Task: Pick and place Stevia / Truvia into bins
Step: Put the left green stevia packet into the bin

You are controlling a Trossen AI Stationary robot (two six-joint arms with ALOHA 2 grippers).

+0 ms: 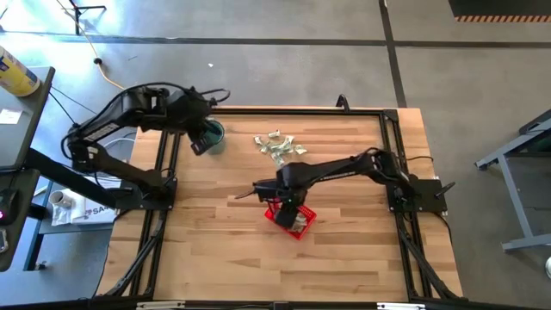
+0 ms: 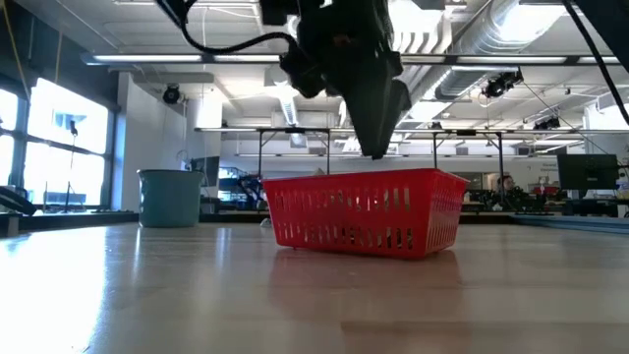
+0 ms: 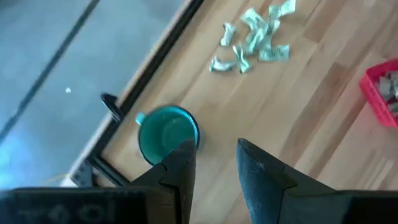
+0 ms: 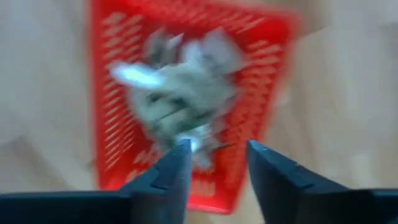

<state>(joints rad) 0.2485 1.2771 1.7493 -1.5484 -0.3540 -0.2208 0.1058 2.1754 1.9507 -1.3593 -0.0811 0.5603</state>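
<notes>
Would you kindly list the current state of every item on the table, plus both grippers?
Red basket: upright on the table, holding a heap of sachets.
Loose Stevia sachets: scattered in a cluster on the bare wood, outside the basket.
Teal cup: upright, looks empty.
Right gripper: open, above the basket, nothing between its fingers.
Left gripper: open, empty, hovering by the cup.
</notes>
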